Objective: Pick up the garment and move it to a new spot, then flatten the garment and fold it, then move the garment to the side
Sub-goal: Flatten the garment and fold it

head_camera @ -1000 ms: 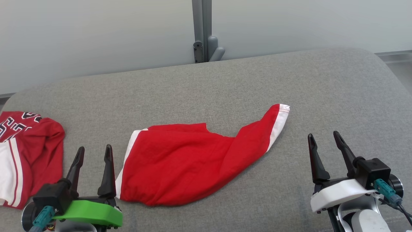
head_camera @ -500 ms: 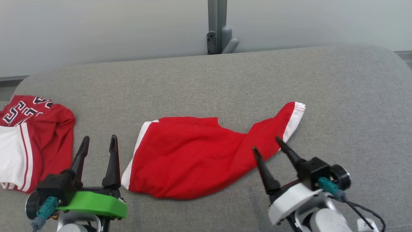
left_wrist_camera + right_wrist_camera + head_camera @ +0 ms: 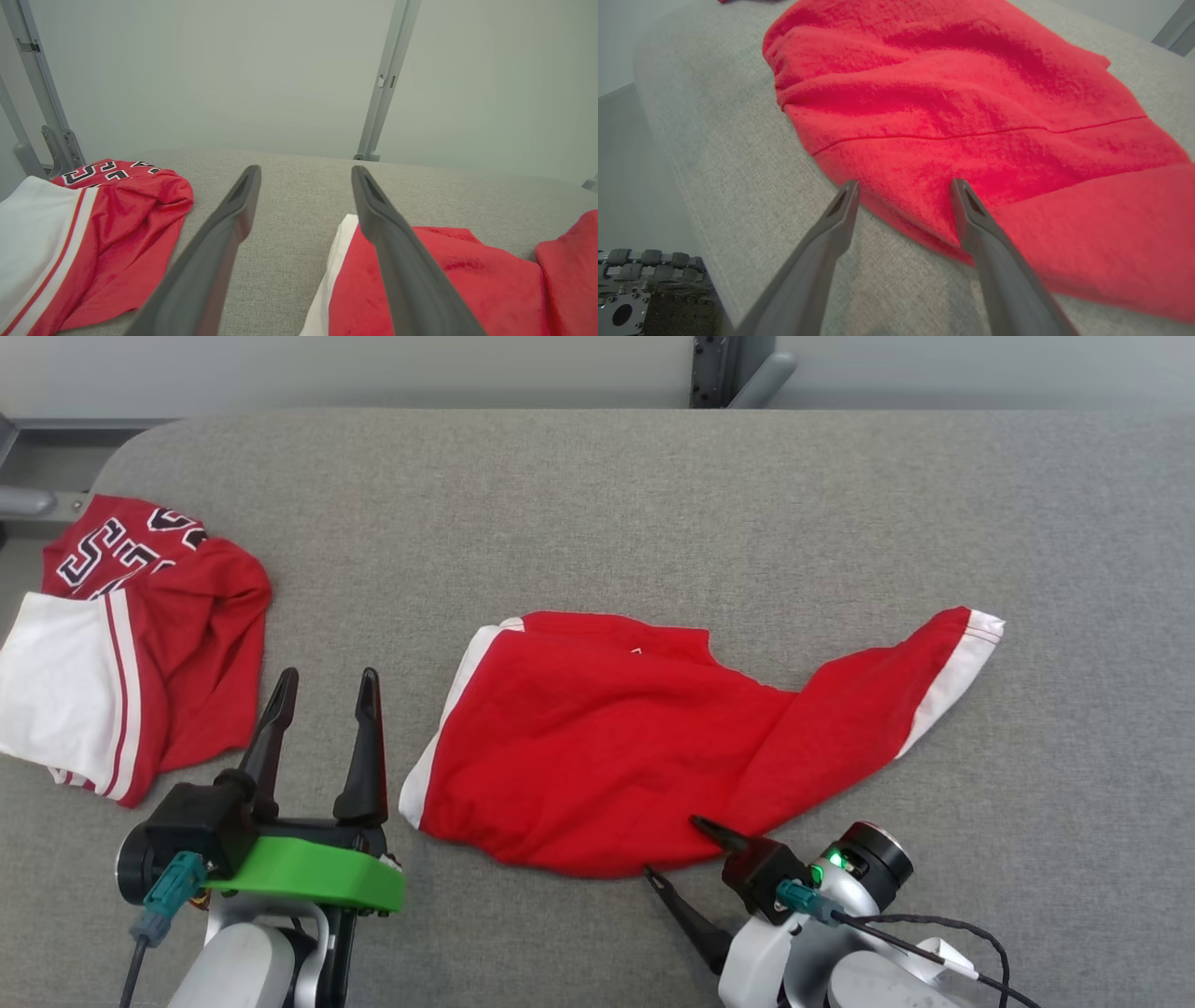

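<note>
Since the red shorts (image 3: pixel 635 747) lie across the grey cushion (image 3: pixel 653 523) with their long axis running left to right, the right gripper (image 3: pixel 671 847), jaws spread and empty, straddles their near edge, closer than the left gripper (image 3: pixel 330 674), likewise spread, beside their white-striped left end.

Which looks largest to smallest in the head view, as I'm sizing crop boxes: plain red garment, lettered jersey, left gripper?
1. plain red garment
2. lettered jersey, bunched up
3. left gripper, though nearest the camera
</note>
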Controlling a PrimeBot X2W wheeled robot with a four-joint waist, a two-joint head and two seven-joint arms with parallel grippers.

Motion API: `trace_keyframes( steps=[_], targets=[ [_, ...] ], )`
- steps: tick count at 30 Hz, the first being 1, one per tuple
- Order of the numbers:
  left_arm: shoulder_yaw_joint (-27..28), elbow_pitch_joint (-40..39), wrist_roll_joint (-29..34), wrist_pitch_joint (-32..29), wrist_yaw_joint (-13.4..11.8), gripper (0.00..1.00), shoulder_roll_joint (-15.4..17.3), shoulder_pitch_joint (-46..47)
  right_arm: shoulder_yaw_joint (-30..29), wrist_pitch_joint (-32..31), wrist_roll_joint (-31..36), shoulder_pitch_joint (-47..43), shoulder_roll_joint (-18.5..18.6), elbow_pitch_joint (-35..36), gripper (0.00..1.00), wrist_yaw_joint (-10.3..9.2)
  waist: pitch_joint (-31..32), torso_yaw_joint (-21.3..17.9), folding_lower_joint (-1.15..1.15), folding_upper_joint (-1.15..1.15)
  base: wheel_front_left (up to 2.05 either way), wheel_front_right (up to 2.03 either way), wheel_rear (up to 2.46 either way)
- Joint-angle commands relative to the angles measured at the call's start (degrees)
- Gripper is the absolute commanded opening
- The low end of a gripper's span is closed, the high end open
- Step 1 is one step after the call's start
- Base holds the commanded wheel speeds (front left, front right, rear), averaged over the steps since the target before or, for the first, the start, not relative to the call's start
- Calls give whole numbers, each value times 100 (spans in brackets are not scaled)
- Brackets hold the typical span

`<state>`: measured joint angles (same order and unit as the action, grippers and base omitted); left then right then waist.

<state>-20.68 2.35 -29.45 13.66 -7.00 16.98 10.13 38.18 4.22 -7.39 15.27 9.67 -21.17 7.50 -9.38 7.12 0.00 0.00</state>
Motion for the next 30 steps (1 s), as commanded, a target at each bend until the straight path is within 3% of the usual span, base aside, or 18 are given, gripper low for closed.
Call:
trace_keyframes(
  steps=[1, 2, 3, 4, 5, 6, 13, 22, 25, 30],
  targets=[
    [15, 36, 22, 26, 26, 100, -27, 99, 23, 34, 2, 107, 25, -71, 100, -2, -215, 200, 0, 0, 0, 0, 0],
    [16, 61, 29, 48, 36, 100, -55, 126, 73, 46, -8, 179, 18, -196, 100, -2, -234, 210, 0, 0, 0, 0, 0],
    [22, 77, 37, 56, 35, 100, -75, 149, 106, 7, -17, 235, 13, -337, 90, -2, -252, 216, 0, 0, 0, 0, 0],
    [34, 100, 23, 70, 48, 100, -94, 168, 123, 14, -40, 300, 3, -453, 39, -2, -267, 218, 0, 0, 0, 0, 0],
    [54, 113, 22, 83, 50, 100, -102, 190, 145, 91, -113, 368, -37, -521, 7, -2, -282, 217, 0, 0, 0, 0, 0],
    [72, 113, 61, 101, 61, 100, -92, 220, 180, 94, -145, 430, -52, -612, 0, -2, -294, 211, 0, 0, 0, 0, 0],
    [208, 143, 119, 143, 116, 100, -141, 240, 303, 404, -513, 810, -90, -559, 0, -2, -239, 104, 0, 0, 0, 0, 0],
    [375, 117, 157, 149, 93, 100, -87, 101, 465, 483, -1002, 1355, -242, 754, 0, -2, -106, -119, 0, 0, 0, 0, 0],
    [378, 87, 189, 152, 101, 100, -74, 102, 29, 382, -1252, 1460, -248, 1272, 0, -2, -104, -173, 0, 0, 0, 0, 0],
    [302, 76, 207, 152, 134, 100, -132, 174, -837, 234, -1282, 1365, -125, 1267, 0, -2, -219, -157, 0, 0, 0, 0, 0]
  ],
)
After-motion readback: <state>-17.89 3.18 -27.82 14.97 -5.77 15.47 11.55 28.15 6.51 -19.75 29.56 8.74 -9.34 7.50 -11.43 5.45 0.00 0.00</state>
